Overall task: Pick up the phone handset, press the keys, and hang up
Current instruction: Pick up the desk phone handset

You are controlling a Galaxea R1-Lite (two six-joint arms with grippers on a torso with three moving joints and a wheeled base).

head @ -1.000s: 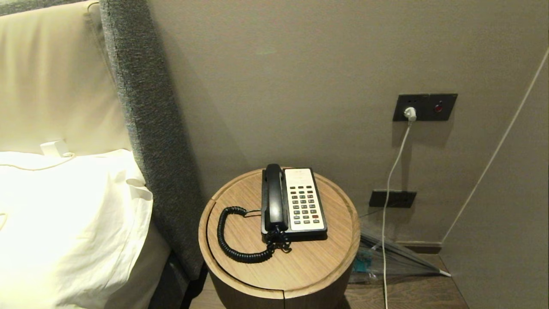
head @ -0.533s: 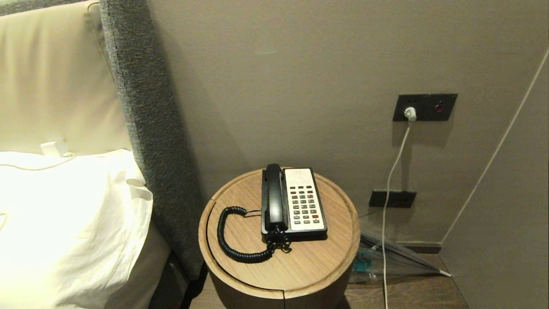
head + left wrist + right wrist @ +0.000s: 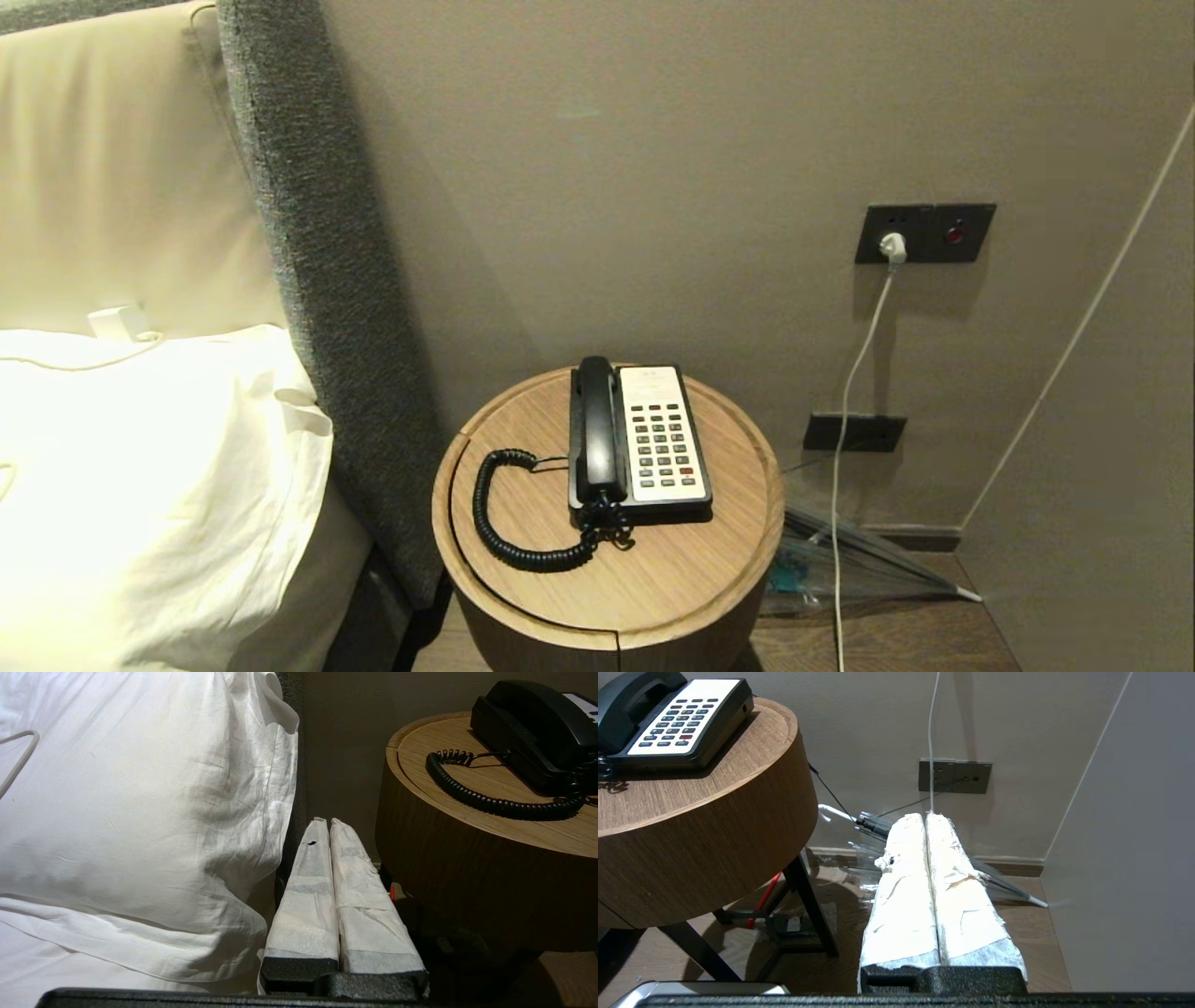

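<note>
The black phone handset [image 3: 597,429] lies in its cradle on the left side of the phone base [image 3: 658,509], whose white keypad [image 3: 660,439] faces up. A black coiled cord [image 3: 495,523] loops from it across the round wooden side table [image 3: 653,579]. Neither arm shows in the head view. My left gripper [image 3: 325,821] is shut and empty, low between the pillow and the table, below the tabletop. My right gripper [image 3: 926,815] is also shut and empty, to the right of the table, at about tabletop height. The handset [image 3: 626,695] and keypad [image 3: 677,716] show in the right wrist view.
A bed with a white pillow [image 3: 140,485] and a grey headboard [image 3: 317,280] stands left of the table. On the wall are sockets [image 3: 924,233] with a white cable [image 3: 840,439] hanging down. A clear folded umbrella [image 3: 859,560] lies on the floor at the right.
</note>
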